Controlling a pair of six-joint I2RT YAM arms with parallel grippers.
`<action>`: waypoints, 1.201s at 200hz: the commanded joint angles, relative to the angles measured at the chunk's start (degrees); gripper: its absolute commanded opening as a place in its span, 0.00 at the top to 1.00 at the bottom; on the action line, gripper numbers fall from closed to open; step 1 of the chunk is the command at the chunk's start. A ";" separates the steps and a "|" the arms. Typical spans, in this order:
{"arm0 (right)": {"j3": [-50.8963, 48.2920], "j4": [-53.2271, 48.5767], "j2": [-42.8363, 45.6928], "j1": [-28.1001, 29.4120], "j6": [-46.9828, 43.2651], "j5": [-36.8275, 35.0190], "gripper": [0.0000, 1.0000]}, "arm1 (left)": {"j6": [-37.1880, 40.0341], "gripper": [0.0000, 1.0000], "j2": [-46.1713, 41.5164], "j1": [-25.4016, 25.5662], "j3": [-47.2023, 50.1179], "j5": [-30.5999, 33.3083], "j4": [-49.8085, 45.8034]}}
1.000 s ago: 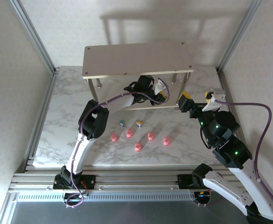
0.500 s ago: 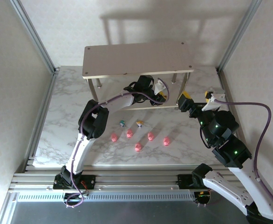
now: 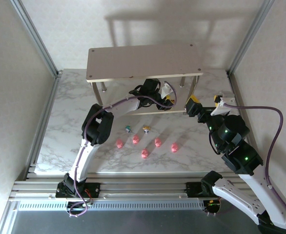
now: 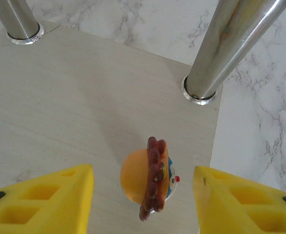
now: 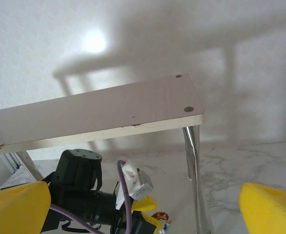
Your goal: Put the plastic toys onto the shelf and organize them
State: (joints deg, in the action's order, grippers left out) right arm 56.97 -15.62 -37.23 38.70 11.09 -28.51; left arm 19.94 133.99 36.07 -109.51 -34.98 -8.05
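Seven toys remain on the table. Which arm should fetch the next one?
Right, probably. The right pincer hangs open and empty beside the shelf, well above the pink pigs; the left pincer straddles the figurine on the lower board.

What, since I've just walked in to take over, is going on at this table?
The left gripper reaches under the top board of the shelf, jaws parted either side of a yellow-orange figurine resting on the lower board, not touching it. The right gripper hovers open by the shelf's right end. Five pink toys and two small figurines lie on the table.
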 commanded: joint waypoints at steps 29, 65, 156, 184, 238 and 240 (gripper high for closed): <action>-0.52 2.08 0.41 -0.47 -0.69 -0.40 0.01 | 0.55 0.42 -0.31 -0.90 -0.37 -1.67 -0.61; -0.37 2.08 0.38 -0.55 -0.58 -0.23 0.01 | 0.70 0.41 -1.45 -1.25 1.40 -1.67 -0.45; -0.19 2.08 -0.13 -0.64 0.16 0.49 0.01 | 0.36 0.41 -10.47 -2.92 14.28 0.76 5.33; 0.28 0.67 0.00 -0.64 0.17 0.39 0.01 | 0.42 0.41 -13.90 -2.93 18.90 2.27 5.36; 0.52 -3.46 3.52 -0.67 1.41 -0.05 0.01 | -3.48 0.40 -28.53 -2.84 38.43 5.79 10.15; 0.51 -3.63 3.67 -0.63 1.55 -0.05 0.01 | -3.66 0.40 -29.16 -2.85 39.12 5.91 10.16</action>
State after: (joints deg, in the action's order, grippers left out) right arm 56.97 -17.43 -36.18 38.37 11.33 -28.34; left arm 18.96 112.97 33.39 -77.76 -31.44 -0.60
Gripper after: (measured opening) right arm 0.991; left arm 0.595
